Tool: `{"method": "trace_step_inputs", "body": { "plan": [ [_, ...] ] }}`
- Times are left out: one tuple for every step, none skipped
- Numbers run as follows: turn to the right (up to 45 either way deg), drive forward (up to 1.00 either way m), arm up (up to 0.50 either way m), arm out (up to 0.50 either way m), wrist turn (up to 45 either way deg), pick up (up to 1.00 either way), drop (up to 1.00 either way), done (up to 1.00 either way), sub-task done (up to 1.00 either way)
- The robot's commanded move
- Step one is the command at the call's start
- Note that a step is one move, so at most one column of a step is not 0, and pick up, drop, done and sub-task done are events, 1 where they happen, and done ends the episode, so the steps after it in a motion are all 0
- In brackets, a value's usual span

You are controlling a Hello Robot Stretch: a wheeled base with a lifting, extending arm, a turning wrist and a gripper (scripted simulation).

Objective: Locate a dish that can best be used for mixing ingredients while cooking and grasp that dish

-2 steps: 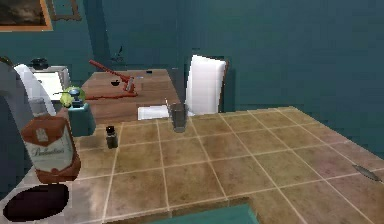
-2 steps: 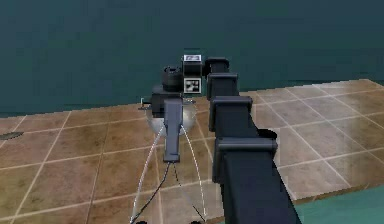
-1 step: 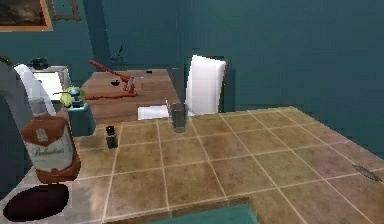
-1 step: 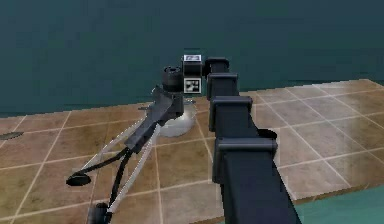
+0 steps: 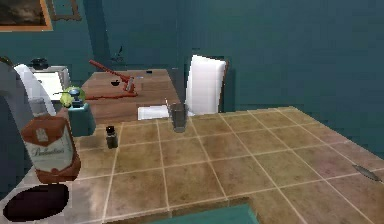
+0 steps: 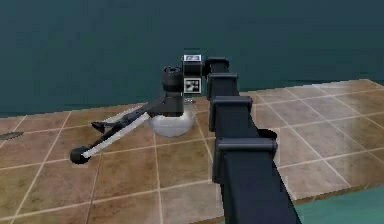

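Forward view first: brown tiled table across the bottom half, teal walls behind. On the view's left, a bottle with a pale label and reddish-brown body, standing upright, with a dark round pan-like thing just beside it at the bottom corner. Further in on the tiles, a small dark shaker and a taller grey cup, apart from each other. Past the tiles, a white chair next to a wooden table with some reddish bits on top, too small to make out. Framed picture up in the top left corner.

Arm side view: dark arm coming up from the bottom edge and reaching out over the tiled table. Tool at the far end, thin fingers angled down toward the view's left. White bowl sitting on the tiles right at the tool's dark body, roughly mid-picture. Can't tell whether touching it or just above it. Can't tell the tool's grip state either, or whether holding anything, with the bowl resting on the table right there.
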Motion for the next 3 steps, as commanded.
{"method": "trace_step_inputs", "body": {
  "plan": [
    [0.0, 0.00, 0.00, 0.00, 45.0, 0.00, 0.00, 0.00, 0.00],
    [0.0, 0.00, 0.00, 0.00, 27.0, 0.00, 0.00, 0.00, 0.00],
    [0.0, 0.00, -0.12, 0.00, 0.0, 0.00, 0.00, 0.00, 0.00]
  ]
}}
